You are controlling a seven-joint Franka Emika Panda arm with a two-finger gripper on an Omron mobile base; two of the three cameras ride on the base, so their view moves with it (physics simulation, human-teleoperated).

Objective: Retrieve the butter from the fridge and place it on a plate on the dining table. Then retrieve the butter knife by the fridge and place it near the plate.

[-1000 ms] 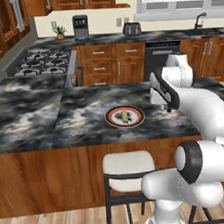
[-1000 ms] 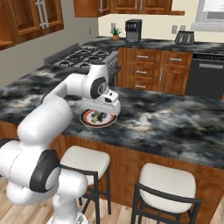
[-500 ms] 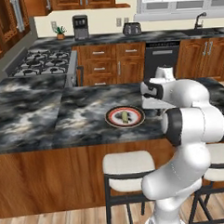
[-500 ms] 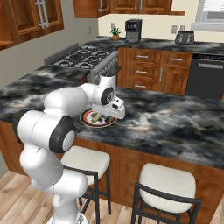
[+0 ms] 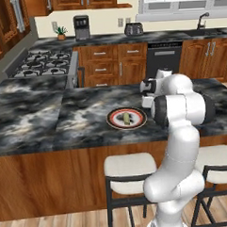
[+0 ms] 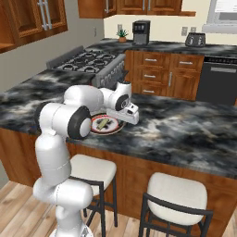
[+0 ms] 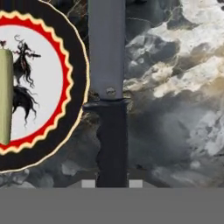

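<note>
The plate (image 5: 114, 119), dark-edged with a red ring, lies on the dining table (image 5: 77, 112) of black veined marble, and the pale butter (image 5: 127, 118) stick rests on its centre. My gripper (image 7: 112, 183) is shut on the black handle of the butter knife (image 7: 111, 131). The knife's grey blade points away, just beside the plate (image 7: 75, 87) rim and low over the marble. Butter (image 7: 5, 96) shows at the left edge of the hand view. In the right base view the hand (image 6: 128, 111) hovers at the right edge of the plate (image 6: 99, 130).
Two white-seated stools (image 5: 130, 168) (image 6: 178, 192) stand under the table's near edge. Behind it are a gas stove (image 5: 42, 62), wood cabinets with drawers, a coffee machine (image 5: 81, 26), a toaster (image 5: 134, 28) and a sink tap (image 5: 202, 20).
The arm has folded in, its elbow swinging across, and the hand has dropped lower beside the plate's right edge. Plate and butter have stayed put.
</note>
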